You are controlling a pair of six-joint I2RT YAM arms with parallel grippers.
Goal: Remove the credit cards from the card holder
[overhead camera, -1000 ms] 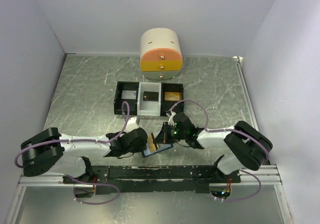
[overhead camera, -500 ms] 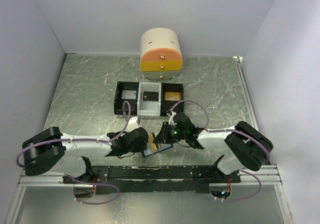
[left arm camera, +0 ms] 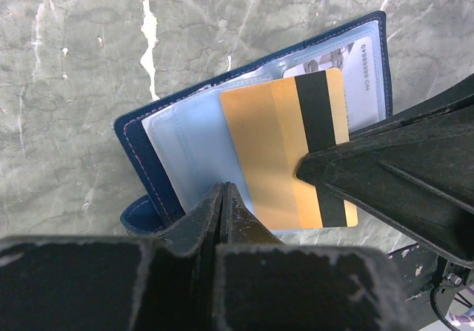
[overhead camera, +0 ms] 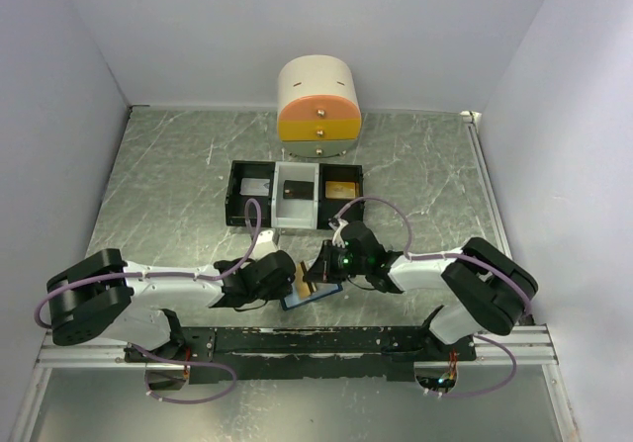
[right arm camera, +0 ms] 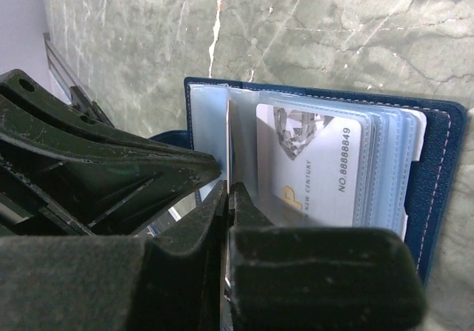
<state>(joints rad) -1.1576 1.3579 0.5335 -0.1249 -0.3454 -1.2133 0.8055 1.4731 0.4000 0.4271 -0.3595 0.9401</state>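
Observation:
The card holder (left arm camera: 185,153) lies open on the table near the front edge, dark blue outside and light blue inside; it also shows in the top view (overhead camera: 316,297) and the right wrist view (right arm camera: 441,168). My left gripper (left arm camera: 223,190) is shut on its clear pocket leaf. A tan-gold credit card (left arm camera: 270,138) with a black stripe sticks partly out of a pocket. My right gripper (right arm camera: 229,190) is shut on that card, seen edge-on (right arm camera: 227,142). A white credit card (right arm camera: 311,161) sits in a pocket. In the top view both grippers, left (overhead camera: 293,282) and right (overhead camera: 315,278), meet over the holder.
A black-and-white three-compartment tray (overhead camera: 237,193) stands behind the grippers, with small items in it. A cream and orange drawer box (overhead camera: 318,111) stands at the back. White walls close in the marbled table (overhead camera: 168,185) on three sides.
My left arm has edged slightly right toward the holder. Both grips and the holder look the same.

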